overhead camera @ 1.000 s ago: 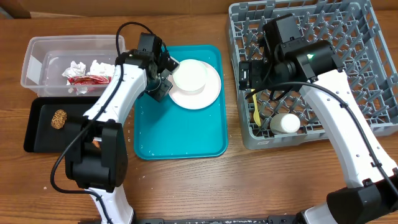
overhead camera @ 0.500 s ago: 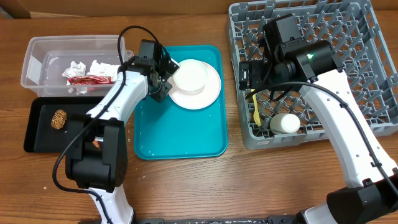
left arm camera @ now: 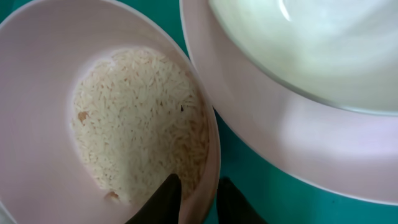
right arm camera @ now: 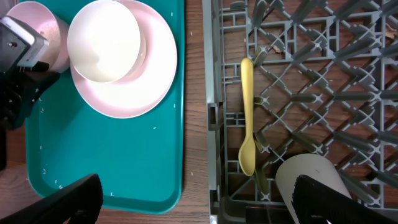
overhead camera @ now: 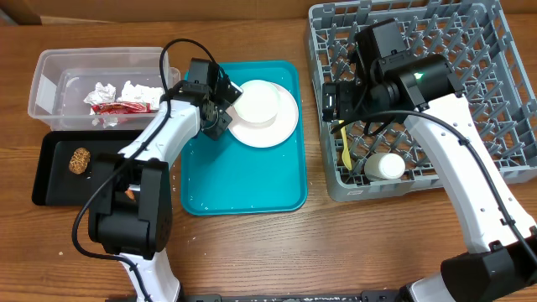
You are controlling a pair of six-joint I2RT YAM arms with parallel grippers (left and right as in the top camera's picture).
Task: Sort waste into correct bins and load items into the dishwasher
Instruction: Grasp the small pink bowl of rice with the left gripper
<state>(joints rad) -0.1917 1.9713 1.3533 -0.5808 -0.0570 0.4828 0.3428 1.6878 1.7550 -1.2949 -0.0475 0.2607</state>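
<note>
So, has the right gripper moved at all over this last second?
No. In the overhead view the right gripper sits at the same spot over the left edge of the grey dish rack, just above the yellow spoon.

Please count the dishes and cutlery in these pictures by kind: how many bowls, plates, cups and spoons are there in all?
Bowls: 2, the rice bowl and the empty bowl
Plate: 1
Cup: 1
Yellow spoon: 1
Total: 5
</note>
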